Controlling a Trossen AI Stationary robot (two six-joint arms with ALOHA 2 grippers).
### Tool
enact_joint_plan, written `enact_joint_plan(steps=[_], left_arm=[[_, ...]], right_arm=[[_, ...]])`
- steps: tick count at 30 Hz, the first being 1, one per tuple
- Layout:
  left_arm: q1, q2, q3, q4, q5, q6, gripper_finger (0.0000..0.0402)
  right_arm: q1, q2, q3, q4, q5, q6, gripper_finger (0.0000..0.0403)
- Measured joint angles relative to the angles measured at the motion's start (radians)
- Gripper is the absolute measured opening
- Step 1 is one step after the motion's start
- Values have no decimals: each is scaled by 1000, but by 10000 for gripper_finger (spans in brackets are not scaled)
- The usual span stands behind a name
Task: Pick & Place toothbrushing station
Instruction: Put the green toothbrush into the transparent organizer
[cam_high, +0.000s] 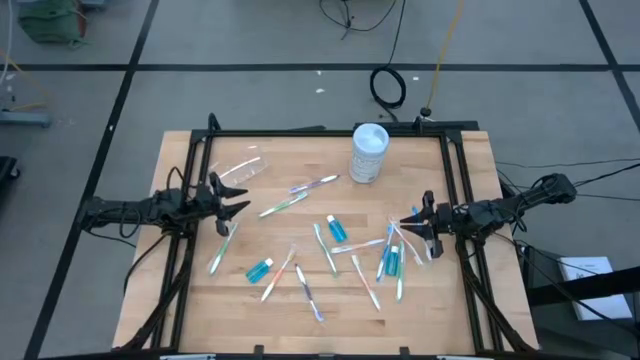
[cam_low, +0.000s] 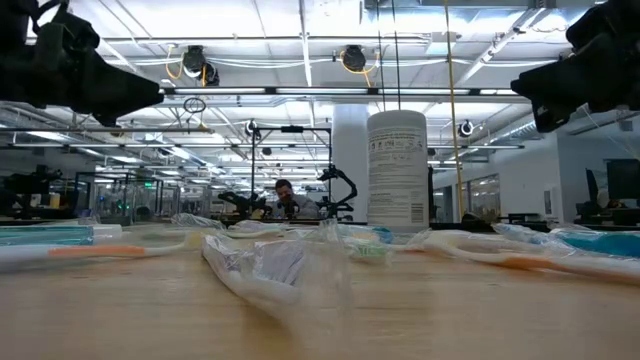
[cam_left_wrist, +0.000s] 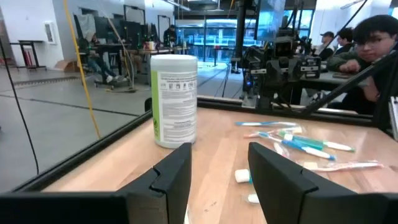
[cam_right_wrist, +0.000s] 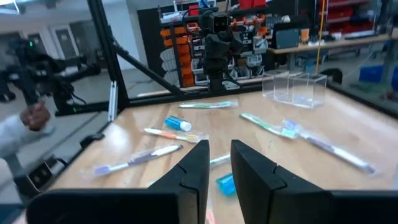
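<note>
Looking down: a wooden table (cam_high: 180, 310) scattered with toothbrushing items, one arm at each side edge.
Landmark: one white cylindrical container (cam_high: 369, 152) stands upright near the table's far edge.
Clear plastic box-shaped holder: one, lying well to the left of the container.
Bottles: three small blue ones, one (cam_high: 337, 229) nearer than the container, one (cam_high: 260, 269) farther towards the near-left, one among the brushes at the right.
Toothbrushes (cam_high: 312, 184): roughly a dozen, loose on the wood nearer than the container; exact number unclear where they overlap at the right.
Left gripper (cam_high: 234, 198): raised off the table, beside the clear holder, fingers (cam_left_wrist: 171, 180) spread apart, holding nothing.
Right gripper (cam_high: 411, 228): raised over the right-hand brush cluster (cam_high: 390, 258), fingers (cam_right_wrist: 193, 171) parted narrowly, empty.
</note>
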Motion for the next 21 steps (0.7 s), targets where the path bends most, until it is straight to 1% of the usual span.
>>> enact_joint_plan(steps=[4, 6, 9, 15, 18, 21], left_arm=[[0, 23, 49, -47, 1, -45, 161], [0, 55, 106, -115, 5, -48, 161], [0, 144, 199, -250, 5, -90, 161], [0, 417, 397, -524, -2, -235, 161], [0, 562, 438, -534, -42, -294, 161], [4, 709, 473, -541, -53, -350, 161]], right_arm=[[0, 0, 0, 0, 0, 56, 59], [0, 0, 0, 0, 0, 62, 59], [0, 0, 0, 0, 0, 58, 59], [0, 0, 0, 0, 0, 21, 59], [0, 0, 0, -1, 0, 17, 59], [0, 0, 0, -1, 1, 18, 59]])
